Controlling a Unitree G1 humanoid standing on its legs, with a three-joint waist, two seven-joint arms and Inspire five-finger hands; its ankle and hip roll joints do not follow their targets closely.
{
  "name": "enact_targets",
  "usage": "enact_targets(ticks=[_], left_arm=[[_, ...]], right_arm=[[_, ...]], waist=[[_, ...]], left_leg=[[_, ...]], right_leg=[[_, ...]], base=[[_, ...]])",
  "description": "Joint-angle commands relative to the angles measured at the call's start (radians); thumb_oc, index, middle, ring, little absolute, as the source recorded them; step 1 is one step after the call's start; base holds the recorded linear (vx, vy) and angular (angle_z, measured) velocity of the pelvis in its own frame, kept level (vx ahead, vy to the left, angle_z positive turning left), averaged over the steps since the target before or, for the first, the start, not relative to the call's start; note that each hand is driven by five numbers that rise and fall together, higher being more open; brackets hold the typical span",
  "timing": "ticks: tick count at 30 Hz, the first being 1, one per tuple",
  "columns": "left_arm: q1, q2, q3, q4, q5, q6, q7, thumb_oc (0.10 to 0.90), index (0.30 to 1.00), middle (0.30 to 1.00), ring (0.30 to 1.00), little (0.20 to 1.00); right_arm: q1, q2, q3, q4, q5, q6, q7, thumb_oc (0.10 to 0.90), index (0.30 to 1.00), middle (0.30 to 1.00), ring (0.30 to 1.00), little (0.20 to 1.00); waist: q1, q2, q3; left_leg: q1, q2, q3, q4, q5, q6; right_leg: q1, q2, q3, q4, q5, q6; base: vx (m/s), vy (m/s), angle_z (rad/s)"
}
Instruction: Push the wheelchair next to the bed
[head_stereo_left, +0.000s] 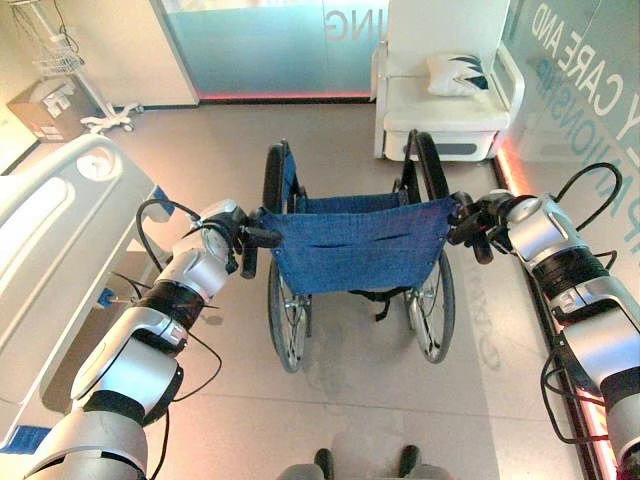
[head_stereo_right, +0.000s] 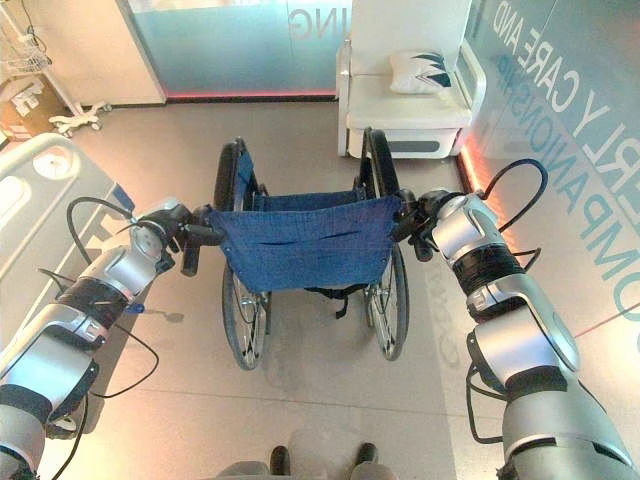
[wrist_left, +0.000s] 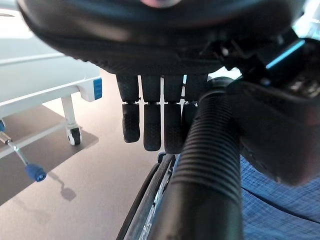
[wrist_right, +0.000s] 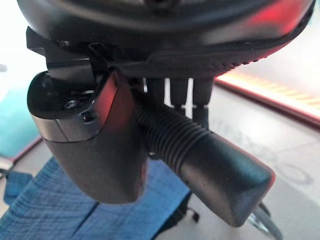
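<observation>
A wheelchair (head_stereo_left: 355, 245) with a blue fabric back stands in the middle of the floor, facing away from me. My left hand (head_stereo_left: 228, 232) is curled on its left push handle (wrist_left: 207, 165), which runs between the thumb and the fingers (wrist_left: 150, 125). At the other side my right hand (head_stereo_left: 478, 225) grips the right push handle (wrist_right: 210, 160), its thumb (wrist_right: 95, 150) lying over the ribbed grip. The white bed (head_stereo_left: 50, 230) lies along the left side, close beside my left arm and a short way left of the wheelchair.
A white armchair (head_stereo_left: 445, 100) with a pillow stands ahead of the wheelchair and to the right. A wheeled stand (head_stereo_left: 105, 120) and a cardboard box (head_stereo_left: 40, 110) sit at the far left. A lettered glass wall (head_stereo_left: 590, 110) with a red-lit base runs along the right.
</observation>
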Motion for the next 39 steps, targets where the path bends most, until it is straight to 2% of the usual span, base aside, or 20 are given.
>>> enact_targets(ticks=[1,2,3,6,7,9,13,14,17,19,21,23,25,26,29,31,32,33,36,39], left_arm=[[0.067,0.114,0.037,0.001,-0.015,-0.043,0.078,0.400,0.300,0.300,0.300,0.300],[0.056,0.124,0.033,-0.021,-0.017,-0.036,0.082,0.400,0.300,0.300,0.300,0.300],[0.052,0.139,0.032,-0.048,-0.005,-0.034,0.067,0.400,0.300,0.300,0.300,0.300],[0.076,0.154,0.032,-0.089,0.011,-0.034,0.054,0.400,0.300,0.300,0.300,0.300],[0.107,0.151,0.035,-0.114,0.010,-0.027,0.061,0.400,0.300,0.300,0.300,0.300],[0.162,0.137,0.060,-0.170,0.031,-0.004,0.077,0.400,0.300,0.300,0.300,0.300],[0.135,0.139,0.040,-0.140,0.059,-0.009,0.059,0.400,0.300,0.300,0.300,0.300],[0.125,0.141,0.036,-0.131,0.061,-0.015,0.053,0.400,0.300,0.300,0.300,0.300],[0.066,0.147,0.013,-0.064,0.030,-0.055,0.028,0.400,0.300,0.300,0.300,0.300],[0.058,0.150,0.001,-0.043,0.001,-0.054,0.009,0.400,0.300,0.300,0.300,0.300],[0.081,0.143,-0.005,-0.031,-0.018,-0.048,0.021,0.400,0.300,0.300,0.300,0.300],[0.104,0.134,-0.001,-0.024,-0.031,-0.048,0.040,0.400,0.300,0.300,0.300,0.300],[0.110,0.131,0.000,-0.025,-0.033,-0.045,0.039,0.400,0.300,0.300,0.300,0.300],[0.127,0.120,0.006,-0.025,-0.010,-0.045,0.032,0.400,0.300,0.300,0.300,0.300],[0.141,0.095,0.005,-0.016,0.009,-0.046,0.032,0.400,0.300,0.300,0.300,0.300],[0.150,0.070,0.002,0.001,0.020,-0.059,0.039,0.400,0.300,0.300,0.300,0.300],[0.152,0.056,0.000,0.006,0.036,-0.061,0.040,0.400,0.300,0.300,0.300,0.300],[0.155,0.048,-0.001,0.005,0.045,-0.057,0.041,0.400,0.300,0.300,0.300,0.300],[0.165,0.046,0.005,0.005,0.053,-0.061,0.051,0.400,0.300,0.300,0.300,0.300],[0.171,0.051,0.009,-0.018,0.070,-0.064,0.029,0.400,0.300,0.300,0.300,0.300]], right_arm=[[0.000,-0.123,0.064,-0.024,-0.078,-0.161,-0.129,0.400,0.300,0.300,0.300,0.300],[-0.004,-0.128,0.062,-0.029,-0.071,-0.177,-0.129,0.400,0.300,0.300,0.300,0.300],[0.005,-0.144,0.059,-0.049,-0.046,-0.189,-0.117,0.400,0.300,0.300,0.300,0.300],[0.058,-0.170,0.038,-0.092,-0.038,-0.201,-0.108,0.400,0.300,0.300,0.300,0.300],[0.093,-0.169,0.031,-0.109,-0.045,-0.206,-0.105,0.400,0.300,0.300,0.300,0.300],[0.136,-0.159,0.017,-0.138,-0.083,-0.213,-0.099,0.400,0.300,0.300,0.300,0.300],[0.088,-0.152,0.028,-0.092,-0.103,-0.253,-0.057,0.400,0.300,0.300,0.300,0.300],[0.067,-0.154,0.035,-0.083,-0.101,-0.255,-0.054,0.400,0.300,0.300,0.300,0.300],[-0.021,-0.158,0.075,-0.014,-0.063,-0.262,-0.039,0.400,0.300,0.300,0.300,0.300],[-0.033,-0.162,0.097,-0.016,-0.047,-0.260,-0.028,0.400,0.300,0.300,0.300,0.300],[-0.007,-0.184,0.107,-0.038,-0.036,-0.287,-0.010,0.400,0.300,0.300,0.300,0.300],[0.024,-0.197,0.108,-0.067,-0.054,-0.313,-0.003,0.400,0.300,0.300,0.300,0.300],[0.032,-0.198,0.107,-0.076,-0.059,-0.317,-0.004,0.400,0.300,0.300,0.300,0.300],[0.045,-0.212,0.104,-0.101,-0.064,-0.320,0.014,0.400,0.300,0.300,0.300,0.300],[0.057,-0.222,0.107,-0.100,-0.062,-0.344,0.031,0.400,0.300,0.300,0.300,0.300],[0.059,-0.225,0.114,-0.083,-0.062,-0.366,0.034,0.400,0.300,0.300,0.300,0.300],[0.060,-0.220,0.117,-0.077,-0.054,-0.364,0.034,0.400,0.300,0.300,0.300,0.300],[0.060,-0.204,0.122,-0.077,-0.057,-0.359,0.038,0.400,0.300,0.300,0.300,0.300],[0.054,-0.180,0.130,-0.071,-0.060,-0.346,0.035,0.400,0.300,0.300,0.300,0.300],[0.064,-0.142,0.119,-0.076,-0.081,-0.303,0.038,0.400,0.300,0.300,0.300,0.300]], waist=[[0.070,-0.055,0.087],[0.075,-0.051,0.097],[0.077,-0.037,0.110],[0.063,-0.041,0.133],[0.052,-0.050,0.143],[0.024,-0.071,0.160],[-0.014,-0.070,0.177],[-0.014,-0.071,0.180],[-0.021,-0.087,0.183],[-0.030,-0.085,0.181],[-0.049,-0.093,0.159],[-0.059,-0.098,0.137],[-0.061,-0.098,0.132],[-0.064,-0.098,0.110],[-0.066,-0.094,0.085],[-0.057,-0.095,0.072],[-0.042,-0.100,0.074],[-0.014,-0.103,0.086],[0.010,-0.097,0.099],[0.068,-0.061,0.130]], left_leg=[[-0.075,-0.061,0.005,0.133,-0.073,0.042],[-0.089,-0.064,0.011,0.145,-0.080,0.052],[-0.094,-0.062,0.013,0.144,-0.080,0.067],[-0.083,-0.075,-0.007,0.163,-0.098,0.082],[-0.067,-0.087,-0.021,0.171,-0.113,0.082],[-0.015,-0.117,-0.047,0.166,-0.147,0.064],[0.034,-0.120,-0.101,0.140,-0.186,0.050],[0.028,-0.120,-0.104,0.149,-0.193,0.050],[-0.044,-0.106,-0.104,0.263,-0.235,0.044],[-0.041,-0.054,-0.090,0.302,-0.248,0.027],[0.020,0.028,-0.058,0.282,-0.235,-0.006],[0.039,0.085,-0.042,0.276,-0.192,-0.029],[0.039,0.099,-0.039,0.279,-0.173,-0.036],[0.054,0.129,-0.047,0.286,-0.093,-0.060],[0.061,0.160,-0.050,0.327,-0.011,-0.083],[0.034,0.154,-0.052,0.388,0.033,-0.091],[-0.010,0.121,-0.067,0.420,0.026,-0.079],[-0.075,0.049,-0.097,0.423,-0.012,-0.050],[-0.110,0.002,-0.079,0.365,-0.016,-0.037],[-0.249,-0.017,-0.023,0.244,0.128,-0.071]], right_leg=[[-0.009,-0.052,-0.013,0.193,-0.080,-0.002],[-0.033,-0.068,-0.017,0.268,-0.083,-0.002],[-0.088,-0.105,-0.008,0.450,-0.053,-0.001],[-0.153,-0.121,0.021,0.554,0.002,0.013],[-0.173,-0.132,0.035,0.521,0.057,0.024],[-0.203,-0.171,0.051,0.291,0.171,0.043],[-0.219,-0.185,0.119,-0.064,0.251,0.085],[-0.219,-0.186,0.123,-0.065,0.253,0.086],[-0.241,-0.176,0.154,0.003,0.207,0.091],[-0.282,-0.172,0.151,0.103,0.188,0.092],[-0.276,-0.161,0.113,0.138,0.156,0.076],[-0.249,-0.132,0.094,0.137,0.122,0.050],[-0.239,-0.119,0.088,0.132,0.113,0.040],[-0.212,-0.085,0.075,0.120,0.082,0.013],[-0.177,-0.050,0.056,0.103,0.052,-0.019],[-0.139,-0.030,0.031,0.092,0.027,-0.046],[-0.106,-0.022,0.030,0.086,0.014,-0.053],[-0.071,-0.011,0.047,0.087,0.000,-0.051],[-0.019,0.012,0.057,0.084,-0.020,-0.047],[0.090,0.071,0.041,0.067,-0.066,-0.055]], base=[[0.00,0.138,0.07],[0.05,0.213,0.13],[0.06,0.189,0.16],[0.25,0.049,0.24],[0.42,-0.147,0.25],[0.47,-0.280,0.10],[0.42,-0.361,0.13],[0.39,-0.436,0.54],[0.31,-0.449,0.49],[0.46,-0.362,0.72],[0.56,-0.346,0.61],[0.46,-0.301,0.33],[0.35,-0.251,0.04],[0.42,-0.296,0.03],[0.36,-0.243,0.12],[0.37,-0.226,0.18],[0.53,-0.263,0.22],[0.38,-0.160,0.17],[0.35,-0.067,0.01],[0.48,-0.026,-0.17]])
